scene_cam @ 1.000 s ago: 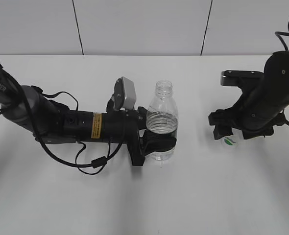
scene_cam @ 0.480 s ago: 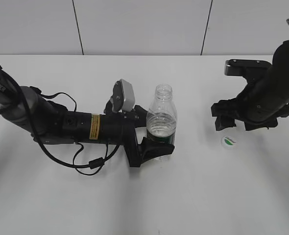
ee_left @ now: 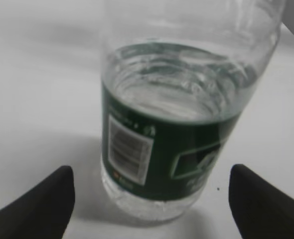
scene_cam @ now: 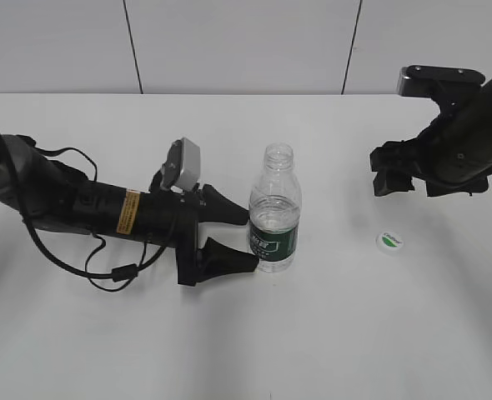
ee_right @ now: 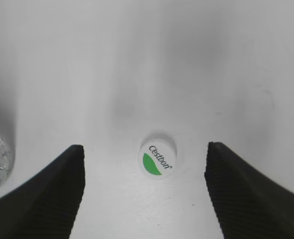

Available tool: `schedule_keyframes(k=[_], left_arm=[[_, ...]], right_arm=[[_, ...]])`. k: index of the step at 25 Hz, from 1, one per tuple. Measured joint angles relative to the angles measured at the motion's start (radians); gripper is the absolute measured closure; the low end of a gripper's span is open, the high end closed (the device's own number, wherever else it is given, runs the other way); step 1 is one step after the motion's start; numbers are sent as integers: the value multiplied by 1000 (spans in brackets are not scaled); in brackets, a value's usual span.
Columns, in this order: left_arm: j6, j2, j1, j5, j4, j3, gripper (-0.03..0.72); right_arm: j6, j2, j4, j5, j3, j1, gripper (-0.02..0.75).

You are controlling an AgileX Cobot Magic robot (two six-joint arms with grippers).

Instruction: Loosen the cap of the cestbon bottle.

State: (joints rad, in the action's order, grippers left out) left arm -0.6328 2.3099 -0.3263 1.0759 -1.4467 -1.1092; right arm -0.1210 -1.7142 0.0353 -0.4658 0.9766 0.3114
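Observation:
The cestbon bottle [scene_cam: 274, 210] stands upright mid-table with its neck open and no cap on it; its green label shows close in the left wrist view [ee_left: 177, 149]. The white cap [scene_cam: 390, 241] with a green leaf mark lies on the table to the bottle's right, and shows in the right wrist view [ee_right: 157, 159]. My left gripper [scene_cam: 238, 239] is open, its fingers just left of the bottle and apart from it. My right gripper [scene_cam: 396, 179] is open and empty, raised above and behind the cap.
The white table [scene_cam: 329, 333] meets a pale panelled wall [scene_cam: 229, 42] at the back. The left arm and its looped cable [scene_cam: 121, 271] lie low across the table's left half.
My left gripper let go of the bottle, opened and drew back to the left. My right gripper rose, leaving the cap on the table.

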Motion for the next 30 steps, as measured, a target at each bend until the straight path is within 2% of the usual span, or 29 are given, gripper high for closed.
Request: schedule_keyframes(k=[5, 8, 13, 18, 20, 24, 28, 30], left_arm=[[-60, -45, 78, -11, -130, 0, 121], [-121, -98, 112, -60, -162, 0, 121], [-171, -230, 123, -318, -171, 0, 131], [-172, -361, 123, -713, -158, 0, 162], [-172, -394, 123, -892, -119, 0, 167], [-172, -434, 124, -1192, 47, 1, 168], [-156, -443, 126, -1415, 258, 1, 168], [-63, -443, 129, -1485, 407, 1, 168]], right_arm=[[0, 32, -2, -4, 0, 0, 160], [2, 46, -3, -8, 0, 0, 160], [7, 71, -3, -13, 0, 0, 160], [7, 77, -3, -27, 0, 0, 160], [8, 84, -3, -47, 0, 0, 160], [42, 123, -7, -78, 0, 0, 162], [66, 176, -29, -120, 7, 0, 163], [80, 193, -43, -187, 29, 0, 163]])
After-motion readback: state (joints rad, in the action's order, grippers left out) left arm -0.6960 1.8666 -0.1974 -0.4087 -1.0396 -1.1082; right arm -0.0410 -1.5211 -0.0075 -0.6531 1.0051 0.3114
